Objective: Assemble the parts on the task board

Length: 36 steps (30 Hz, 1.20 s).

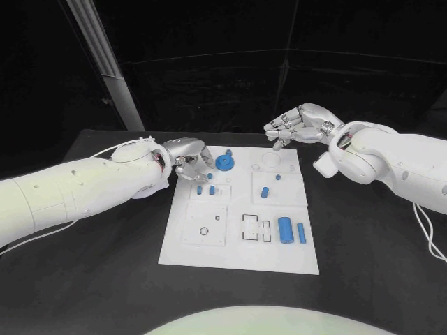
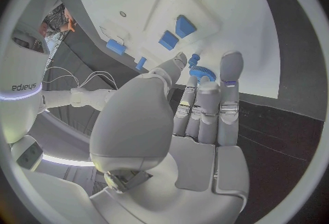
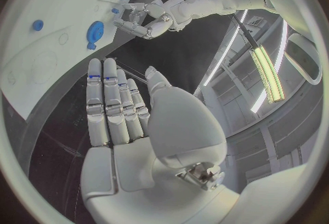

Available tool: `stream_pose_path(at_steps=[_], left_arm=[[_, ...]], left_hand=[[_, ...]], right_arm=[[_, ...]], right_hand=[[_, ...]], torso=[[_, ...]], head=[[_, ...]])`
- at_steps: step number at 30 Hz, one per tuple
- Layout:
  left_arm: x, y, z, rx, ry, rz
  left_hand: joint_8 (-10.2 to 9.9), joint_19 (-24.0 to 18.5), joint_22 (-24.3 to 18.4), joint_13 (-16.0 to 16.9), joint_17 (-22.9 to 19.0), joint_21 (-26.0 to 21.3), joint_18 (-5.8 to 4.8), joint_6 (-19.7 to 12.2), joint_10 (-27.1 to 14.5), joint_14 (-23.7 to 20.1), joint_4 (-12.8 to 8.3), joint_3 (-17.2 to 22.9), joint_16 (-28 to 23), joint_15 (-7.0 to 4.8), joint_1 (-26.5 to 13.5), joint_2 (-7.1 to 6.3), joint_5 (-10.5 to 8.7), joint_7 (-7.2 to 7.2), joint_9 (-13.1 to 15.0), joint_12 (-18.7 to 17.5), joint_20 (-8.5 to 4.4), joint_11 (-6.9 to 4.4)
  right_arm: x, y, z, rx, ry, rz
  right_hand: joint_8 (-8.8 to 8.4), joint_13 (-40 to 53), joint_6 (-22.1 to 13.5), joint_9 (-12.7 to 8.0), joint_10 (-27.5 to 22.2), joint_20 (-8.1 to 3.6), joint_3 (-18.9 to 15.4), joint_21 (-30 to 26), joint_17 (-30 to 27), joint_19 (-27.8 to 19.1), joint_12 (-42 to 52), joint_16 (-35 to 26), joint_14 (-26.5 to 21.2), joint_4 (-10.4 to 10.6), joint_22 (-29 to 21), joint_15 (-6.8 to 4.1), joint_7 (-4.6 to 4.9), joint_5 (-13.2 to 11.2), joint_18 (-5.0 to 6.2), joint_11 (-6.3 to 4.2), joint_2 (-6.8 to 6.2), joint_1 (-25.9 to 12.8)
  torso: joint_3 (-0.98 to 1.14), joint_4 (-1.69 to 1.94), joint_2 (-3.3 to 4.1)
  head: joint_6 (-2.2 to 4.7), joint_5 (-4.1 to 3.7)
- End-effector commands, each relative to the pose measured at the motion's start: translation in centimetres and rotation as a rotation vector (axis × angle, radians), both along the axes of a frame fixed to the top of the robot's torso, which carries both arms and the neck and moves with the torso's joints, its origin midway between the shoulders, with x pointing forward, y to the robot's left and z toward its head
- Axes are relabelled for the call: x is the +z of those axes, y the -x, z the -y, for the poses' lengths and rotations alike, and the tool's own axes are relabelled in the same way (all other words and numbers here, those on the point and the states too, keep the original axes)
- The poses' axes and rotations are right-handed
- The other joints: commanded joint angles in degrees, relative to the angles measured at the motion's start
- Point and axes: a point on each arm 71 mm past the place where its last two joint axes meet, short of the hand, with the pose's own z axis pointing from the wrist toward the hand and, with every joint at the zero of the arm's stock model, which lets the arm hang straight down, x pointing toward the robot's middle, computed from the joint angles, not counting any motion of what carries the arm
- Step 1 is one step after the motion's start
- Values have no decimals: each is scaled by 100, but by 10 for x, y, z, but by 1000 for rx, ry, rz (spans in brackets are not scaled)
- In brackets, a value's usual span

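Note:
The white task board [image 1: 239,248] lies in the middle of the black table. A round blue part [image 1: 225,163] stands at its far left, with small blue pieces [image 1: 207,189] just in front of it. More small pieces [image 1: 267,191] sit mid-board, and a blue cylinder [image 1: 284,227] and a blue bar [image 1: 301,233] lie at the near right. My left hand [image 1: 188,160] hovers at the board's far left edge beside the round part [image 2: 200,73], fingers curled and holding nothing. My right hand [image 1: 302,127] hangs above the far right corner, fingers apart and empty [image 3: 113,108].
Black ring and rectangle outlines [image 1: 250,227] mark slots on the board's near half. A round white recess [image 1: 271,161] lies at the far right. A slanted pale post [image 1: 107,66] rises behind the table's far left. White cables [image 1: 430,234] trail off the right arm.

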Motion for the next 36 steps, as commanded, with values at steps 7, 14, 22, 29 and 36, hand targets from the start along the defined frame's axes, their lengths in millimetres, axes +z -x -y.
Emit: stream_pose_path(at_steps=[7, 14, 22, 29, 36], left_arm=[[28, -3, -26, 95, 457, -35], [37, -3, -43, 248, 964, -234], [35, 7, -37, 287, 1184, -385], [34, 13, -33, 287, 1230, -434], [34, 15, -32, 287, 1238, -444]], left_hand=[[143, 9, -266, 84, -39, -369, 127, 241, 236, -37, 454, -628, -84, -13, 288, 315, -6, 142, 49, 469, 5, -14], [298, -51, -317, 199, -10, -482, 148, 492, 925, -137, 489, -276, -58, -119, 348, 618, -2, 22, 57, 949, -76, -177], [440, -81, -338, 272, 19, -545, 152, 644, 1107, -177, 478, -178, -24, -179, 295, 614, 2, -51, 82, 1177, -134, -261], [473, -99, -360, 290, 13, -598, 159, 650, 1095, -200, 425, -89, -22, -196, 344, 648, 15, -63, 84, 1231, -153, -278], [479, -116, -387, 296, -7, -656, 162, 624, 1062, -222, 410, -48, -31, -191, 333, 643, 14, -50, 78, 1252, -157, -269]], right_arm=[[-2, -2, 9, -12, 294, 147], [-10, 4, 10, 14, 593, 288], [-26, 17, 5, 50, 820, 380], [-34, 24, -1, 72, 894, 414], [-40, 27, -7, 99, 906, 419]], right_hand=[[208, -7, 580, 44, 306, -426, 181, 534, 297, 935, 99, 609, 1064, -508, 269, -372, -257, -274, 80, -274, -154, 556], [136, 0, 984, -2, 737, -706, 571, 1344, 1057, 1412, -22, 2165, 1168, -789, 745, -586, -406, -280, 47, -502, -251, 608], [-45, -25, 988, -14, 601, -708, 810, 1824, 1432, 1361, -317, 2906, 1141, -798, 1075, -579, -409, -356, 25, -447, -437, 366], [-195, -29, 729, -17, 313, -665, 950, 2125, 1605, 1309, -546, 3268, 1111, -809, 1283, -512, -326, -399, 11, -343, -587, 269], [-186, -23, 690, -6, 223, -603, 1211, 2615, 2862, 1113, -601, 4664, 1074, -848, 1636, -475, -296, -407, 34, -307, -684, 170]], torso=[[2, -5, -7], [-12, -8, -15], [-6, -18, -21], [-3, -8, -9], [-3, -12, -1]], head=[[44, -35], [129, -169], [222, -413], [276, -477], [286, -450]])
